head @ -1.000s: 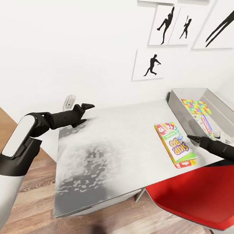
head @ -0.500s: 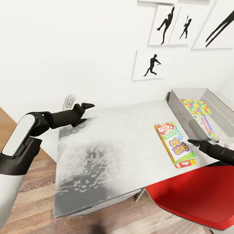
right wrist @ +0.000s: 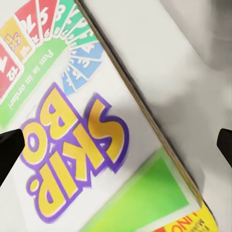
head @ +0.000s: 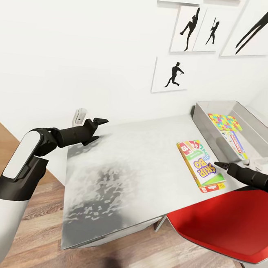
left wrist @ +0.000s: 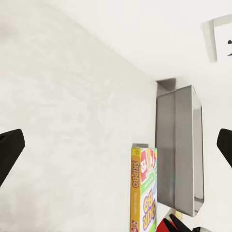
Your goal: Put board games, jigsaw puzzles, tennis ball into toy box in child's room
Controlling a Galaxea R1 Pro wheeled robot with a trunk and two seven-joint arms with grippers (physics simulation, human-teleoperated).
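The green, white and red SKIP-BO board game (head: 200, 165) lies flat on the pale grey table (head: 140, 151), near its right front edge. My right gripper (head: 220, 164) hovers open just above the box's right side, and in the right wrist view the gripper (right wrist: 116, 145) spans the SKIP-BO lid (right wrist: 72, 140). The grey toy box (head: 218, 105) stands behind it by the wall. It holds a multicoloured jigsaw puzzle (head: 223, 121) and a pale board game (head: 234, 143). My left gripper (head: 99, 122) is open and empty over the table's far left corner.
A red chair (head: 223, 224) is tucked under the table's right front, below my right arm. A white wall with black silhouette prints (head: 172, 74) runs behind the table. Wood floor (head: 38, 231) lies left and in front. The left wrist view shows the toy box (left wrist: 179, 145) and SKIP-BO box (left wrist: 142, 188).
My right gripper has dropped a little lower and closer to the SKIP-BO box's right edge. The left arm and the toys have not moved.
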